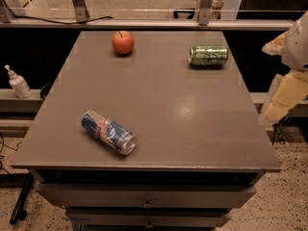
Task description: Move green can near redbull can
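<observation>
Claw point(281, 97) beside grey table point(159, 100) edge

Two drink cans lie on the one table point(163, 95): one green can point(208, 55) at upper right of the frame, one redbull can point(109, 132) at lower left. One apple point(122, 42) at top centre. One pump bottle point(17, 82) at the left edge. One gripper point(283, 99), pale, at the right edge.

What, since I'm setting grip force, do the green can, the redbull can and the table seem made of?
Green can: likely thin aluminium, glossy print, silvery ends. Redbull can: likely the same, its silver top glinting. Table: smooth grey top with a dull sheen, laminate or paint, cannot tell. The gripper, pale and plastic-looking, sits beyond the table's right edge.
</observation>
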Available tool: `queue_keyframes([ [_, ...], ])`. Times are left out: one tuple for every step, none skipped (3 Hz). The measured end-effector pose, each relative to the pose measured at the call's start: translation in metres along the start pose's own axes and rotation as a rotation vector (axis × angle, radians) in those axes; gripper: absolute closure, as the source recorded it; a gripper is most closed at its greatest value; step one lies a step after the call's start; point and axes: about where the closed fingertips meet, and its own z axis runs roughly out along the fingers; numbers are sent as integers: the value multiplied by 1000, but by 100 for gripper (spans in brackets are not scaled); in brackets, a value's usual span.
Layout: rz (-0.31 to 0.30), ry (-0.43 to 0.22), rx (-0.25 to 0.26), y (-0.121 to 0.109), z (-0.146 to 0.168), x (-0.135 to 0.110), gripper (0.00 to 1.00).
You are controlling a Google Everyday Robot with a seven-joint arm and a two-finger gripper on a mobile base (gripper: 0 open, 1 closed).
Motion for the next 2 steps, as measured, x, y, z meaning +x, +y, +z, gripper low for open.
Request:
queue_keyframes([
  [38,-72,33,-46,42,7,0],
  [58,-141,66,-95,78,1,0],
])
